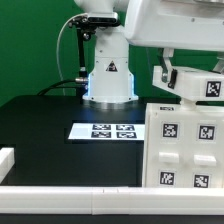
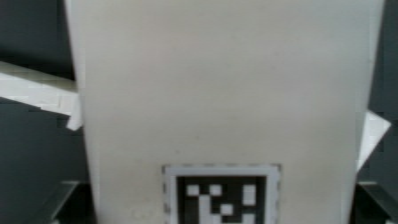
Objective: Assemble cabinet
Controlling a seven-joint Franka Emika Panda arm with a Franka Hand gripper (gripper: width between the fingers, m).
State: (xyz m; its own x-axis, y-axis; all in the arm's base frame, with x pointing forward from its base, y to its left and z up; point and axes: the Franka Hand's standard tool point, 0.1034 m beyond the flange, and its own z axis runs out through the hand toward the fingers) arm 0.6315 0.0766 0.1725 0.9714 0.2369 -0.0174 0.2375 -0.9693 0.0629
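One black table (image 1: 40, 125), green wall (image 1: 30, 45) behind; end effector (image 1: 180, 85) grip on cabinet (image 1: 185, 140) unclear.

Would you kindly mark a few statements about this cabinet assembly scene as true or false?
1. The marker board lies flat on the black table. True.
2. The cabinet body stands at the exterior view's left. False: it is at the exterior view's right.
3. The wrist view is filled mostly by a white panel bearing a black-and-white tag. True.
4. The marker board carries a single tag. False: it shows four.
5. The backdrop behind the arm is red. False: it is green.
6. Whether the jaws are open or shut cannot be told from these views. True.
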